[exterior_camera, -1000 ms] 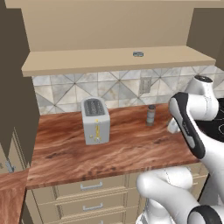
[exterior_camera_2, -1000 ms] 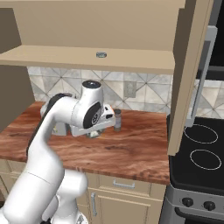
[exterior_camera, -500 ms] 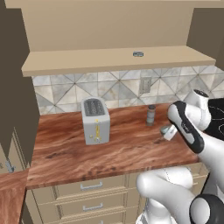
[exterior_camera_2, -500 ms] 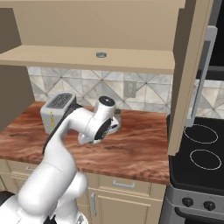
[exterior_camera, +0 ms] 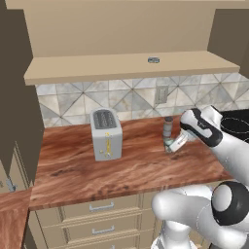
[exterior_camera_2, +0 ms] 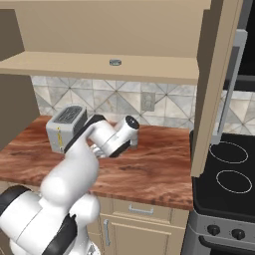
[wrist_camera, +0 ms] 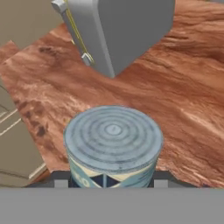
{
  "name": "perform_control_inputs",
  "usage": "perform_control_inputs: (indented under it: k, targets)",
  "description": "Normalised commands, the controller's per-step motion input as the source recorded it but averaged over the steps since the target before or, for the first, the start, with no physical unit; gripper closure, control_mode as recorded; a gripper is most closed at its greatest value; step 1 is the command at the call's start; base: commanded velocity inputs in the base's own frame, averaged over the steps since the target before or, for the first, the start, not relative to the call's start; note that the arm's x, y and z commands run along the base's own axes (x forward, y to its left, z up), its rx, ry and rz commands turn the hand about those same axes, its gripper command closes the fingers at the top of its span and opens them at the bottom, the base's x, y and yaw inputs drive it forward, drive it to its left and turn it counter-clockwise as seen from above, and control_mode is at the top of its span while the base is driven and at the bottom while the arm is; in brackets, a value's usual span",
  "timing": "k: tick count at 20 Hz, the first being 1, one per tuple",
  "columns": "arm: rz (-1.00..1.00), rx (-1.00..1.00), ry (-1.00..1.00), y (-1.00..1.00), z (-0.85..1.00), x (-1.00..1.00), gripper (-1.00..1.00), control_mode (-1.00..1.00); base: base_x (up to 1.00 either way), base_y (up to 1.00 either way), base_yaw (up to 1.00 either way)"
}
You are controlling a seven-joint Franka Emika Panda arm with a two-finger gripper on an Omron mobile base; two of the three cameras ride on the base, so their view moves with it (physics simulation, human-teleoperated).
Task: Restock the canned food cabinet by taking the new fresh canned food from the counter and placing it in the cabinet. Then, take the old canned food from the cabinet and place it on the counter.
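Observation:
The old canned food (wrist_camera: 113, 146), a small bluish can with a ribbed top and pale label, sits between my gripper's (wrist_camera: 111, 181) fingertips. The gripper is shut on it. In the left base view the can (exterior_camera: 180, 141) hangs tilted just above the counter (exterior_camera: 126, 170), beside the slim shaker (exterior_camera: 168, 127), with my gripper (exterior_camera: 174, 145) around it. The new fresh canned food (exterior_camera: 153, 60), a flat silver tin, lies on the cabinet shelf (exterior_camera: 97, 65); the right base view shows the tin (exterior_camera_2: 115, 62) on the same shelf (exterior_camera_2: 60, 64). There the arm's hand (exterior_camera_2: 130, 132) hides the can.
A grey toaster (exterior_camera: 106, 133) stands on the counter left of the gripper and shows close ahead as the toaster (wrist_camera: 116, 30) in the hand view. The black stovetop (exterior_camera_2: 226, 169) lies to the right. An open cabinet door (exterior_camera_2: 214, 84) hangs near it. Beige drawers (exterior_camera: 97, 216) run below the counter.
The arm has swung down and to the left, carrying the can from above the counter's right end to just over the wood beside the shaker. The grip has stayed shut.

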Motion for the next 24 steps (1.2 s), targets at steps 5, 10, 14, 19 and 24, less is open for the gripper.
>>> perform_control_inputs:
  k: [5, 10, 14, 19, 24]
  targets:
    - [0.02, 0.06, 0.03, 0.24, -0.12, 0.06, 1.00, -1.00, 0.00, 0.00, 0.00]
    - [0.06, 0.01, 0.00, 0.38, -0.52, 0.22, 1.00, -1.00, 0.00, 0.00, 0.00]
    - [0.03, 0.00, -0.05, 0.20, -0.45, 0.31, 1.00, -1.00, 0.00, 0.00, 0.00]
    - [0.00, 0.00, -0.05, 0.00, -0.45, 0.36, 1.00, -1.00, 0.00, 0.00, 0.00]
    - [0.00, 0.00, -0.02, 0.00, -0.31, 0.17, -1.00, -1.00, 0.00, 0.00, 0.00]
